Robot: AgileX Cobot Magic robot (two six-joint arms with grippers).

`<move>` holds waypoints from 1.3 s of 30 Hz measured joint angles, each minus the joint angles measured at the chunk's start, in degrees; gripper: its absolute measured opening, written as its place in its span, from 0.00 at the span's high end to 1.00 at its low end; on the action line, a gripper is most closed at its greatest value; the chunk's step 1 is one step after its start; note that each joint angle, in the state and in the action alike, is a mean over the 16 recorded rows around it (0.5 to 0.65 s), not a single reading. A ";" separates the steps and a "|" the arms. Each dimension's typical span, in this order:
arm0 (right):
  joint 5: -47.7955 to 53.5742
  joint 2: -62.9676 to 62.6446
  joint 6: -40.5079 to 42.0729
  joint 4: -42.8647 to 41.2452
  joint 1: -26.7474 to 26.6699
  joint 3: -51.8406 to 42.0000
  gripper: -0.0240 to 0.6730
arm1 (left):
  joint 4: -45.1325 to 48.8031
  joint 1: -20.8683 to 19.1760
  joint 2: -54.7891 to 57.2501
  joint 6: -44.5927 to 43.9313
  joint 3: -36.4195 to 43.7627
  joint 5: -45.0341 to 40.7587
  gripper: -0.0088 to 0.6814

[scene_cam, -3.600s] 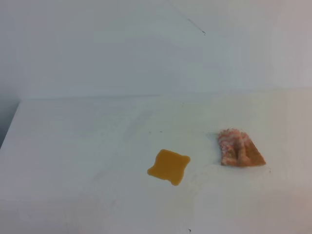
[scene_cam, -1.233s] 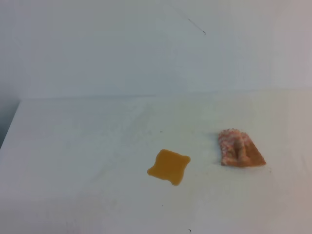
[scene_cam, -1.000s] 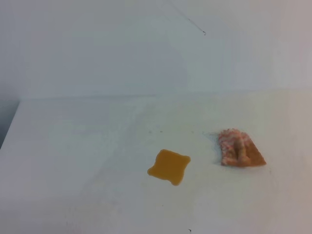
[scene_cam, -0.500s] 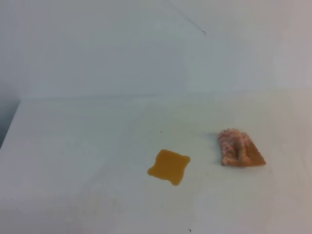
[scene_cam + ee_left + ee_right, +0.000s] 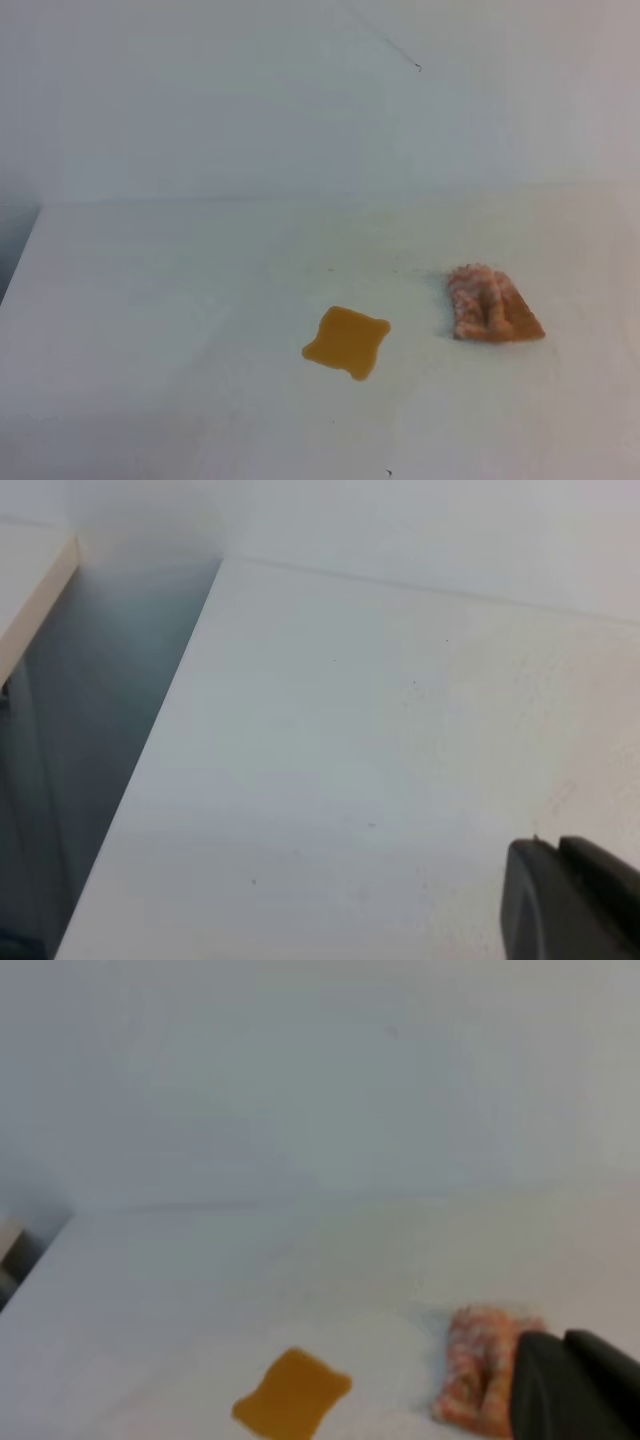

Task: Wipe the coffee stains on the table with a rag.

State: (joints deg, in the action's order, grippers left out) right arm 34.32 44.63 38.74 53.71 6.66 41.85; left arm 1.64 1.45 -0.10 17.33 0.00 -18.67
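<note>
From the exterior high view, the coffee stains [image 5: 347,342] sit as a glossy orange-yellow puddle on the white table [image 5: 160,300], with the wrinkled rag [image 5: 491,304] lying apart to their right, and neither arm shows here. In the left wrist view, only a dark part of the left gripper [image 5: 572,900] pokes in at the lower right corner above bare table, and I cannot tell whether its jaws are parted or closed. The right wrist view shows the right gripper [image 5: 572,1387] as a dark shape at the lower right, overlapping the rag's right edge with the puddle off to the left; its jaw state cannot be told either.
</note>
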 joint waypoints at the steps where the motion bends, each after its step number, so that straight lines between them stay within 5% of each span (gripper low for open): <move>1: 1.18 1.91 0.91 0.12 -0.08 0.90 0.97 | 0.00 0.00 0.00 0.00 0.00 0.00 0.99; 16: 11.48 30.88 4.93 -10.46 -10.39 22.67 0.93 | 0.00 0.00 0.10 0.00 0.00 0.00 0.99; 24: 11.28 44.06 -2.30 -20.76 -18.49 32.58 0.72 | 0.00 0.00 -0.10 0.00 0.00 0.00 0.99; 32: 8.18 55.09 -8.45 -26.49 -20.93 37.42 0.46 | 0.00 0.00 -0.10 0.00 0.00 0.00 0.99; 39: 3.89 62.92 -9.13 -30.52 -20.97 38.32 0.38 | 0.00 0.00 -0.10 0.00 0.00 0.00 0.99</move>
State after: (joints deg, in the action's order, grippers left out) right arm 38.21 107.55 29.62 23.18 -14.31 80.17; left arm 1.64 1.45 -0.19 17.33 0.00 -18.67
